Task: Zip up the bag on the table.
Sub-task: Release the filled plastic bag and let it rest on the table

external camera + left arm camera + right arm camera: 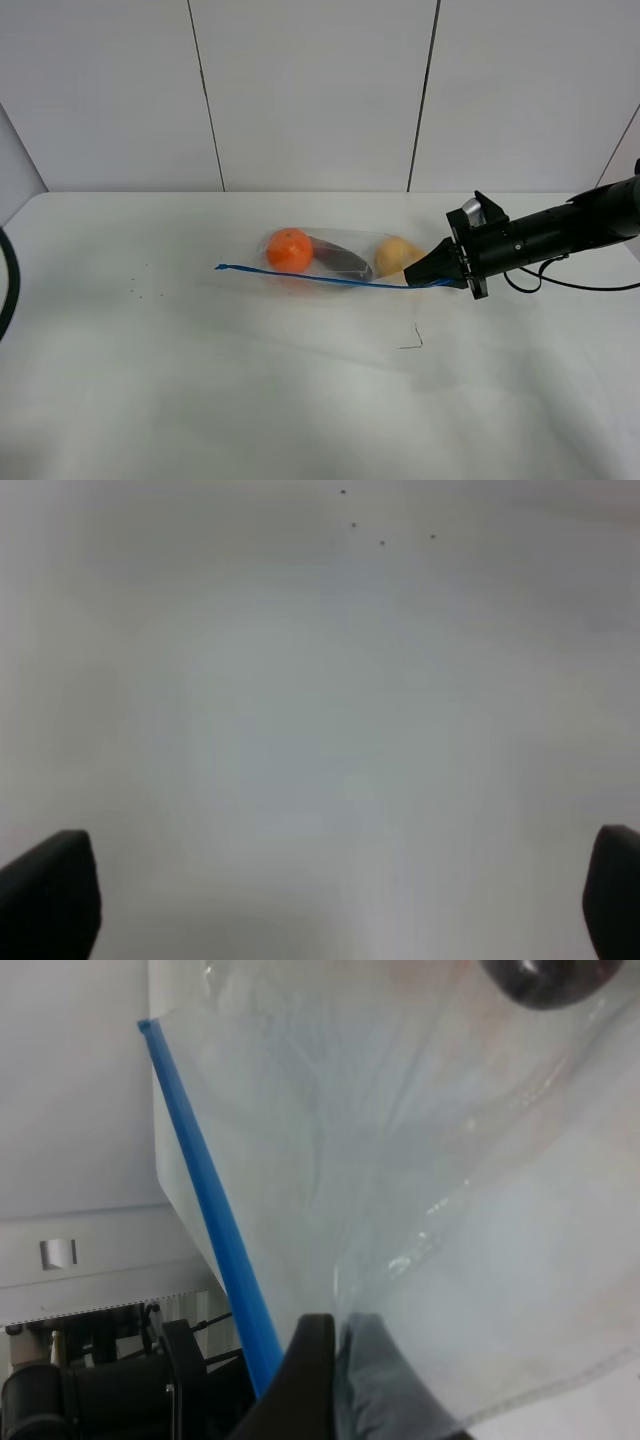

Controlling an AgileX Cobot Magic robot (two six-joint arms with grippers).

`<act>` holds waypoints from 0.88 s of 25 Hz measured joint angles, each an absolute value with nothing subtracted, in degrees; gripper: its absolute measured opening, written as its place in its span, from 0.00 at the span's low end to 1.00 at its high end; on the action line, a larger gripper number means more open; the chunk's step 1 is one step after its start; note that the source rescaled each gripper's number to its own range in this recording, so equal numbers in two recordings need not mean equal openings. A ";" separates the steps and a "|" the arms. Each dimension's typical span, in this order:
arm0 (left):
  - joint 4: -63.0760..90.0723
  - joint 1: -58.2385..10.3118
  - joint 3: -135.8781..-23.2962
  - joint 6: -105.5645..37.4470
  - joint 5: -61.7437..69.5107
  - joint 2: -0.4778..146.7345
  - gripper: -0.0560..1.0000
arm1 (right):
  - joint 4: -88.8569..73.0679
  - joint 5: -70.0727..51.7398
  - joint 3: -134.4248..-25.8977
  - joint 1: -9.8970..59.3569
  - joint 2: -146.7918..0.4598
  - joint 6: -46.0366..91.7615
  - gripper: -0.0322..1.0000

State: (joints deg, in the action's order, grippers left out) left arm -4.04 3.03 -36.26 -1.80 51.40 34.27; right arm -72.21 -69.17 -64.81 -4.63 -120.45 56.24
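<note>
The bag (330, 262) lies mid-table on the white table (200, 390), clear plastic with a blue zipper strip (300, 277) along its near edge. Through it I see an orange fruit (290, 249), a dark purple one (342, 260) and a yellow one (397, 255). My right gripper (432, 273) is shut on the bag's right end at the strip. In the right wrist view the bag (420, 1150) and strip (210, 1200) run out from the closed right gripper (340, 1355). My left gripper (330, 895) hangs open over bare table (320, 700), nothing between its fingers.
A dark cable (5, 285) curves at the left edge. A thin dark scrap (414, 338) lies in front of the bag, and tiny specks (140, 288) dot the table to the left. The right arm's cable (575, 286) trails at the right. A panelled wall (310, 90) stands behind.
</note>
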 joint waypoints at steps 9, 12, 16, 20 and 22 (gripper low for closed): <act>-2.55 3.03 -30.22 -1.80 56.16 18.55 1.00 | -72.21 -69.17 -64.81 -4.63 -120.45 56.24 0.03; -2.55 3.03 -29.46 -1.80 58.50 14.40 1.00 | -72.21 -69.17 -64.81 -4.63 -120.45 56.31 0.03; -2.41 3.03 -28.35 -1.80 60.30 9.88 1.00 | -72.21 -69.17 -64.81 -4.63 -120.45 56.38 0.03; -2.23 3.03 -28.35 -1.80 60.29 6.76 1.00 | -72.21 -69.17 -64.81 -4.63 -120.45 56.46 0.03; -2.21 3.03 -28.35 -1.80 60.29 5.70 1.00 | -72.21 -69.17 -64.81 -4.63 -120.45 56.46 0.03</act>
State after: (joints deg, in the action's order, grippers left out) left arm -2.21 3.03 -28.35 -1.80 60.29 5.70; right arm -72.21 -69.17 -64.81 -4.63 -120.45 56.46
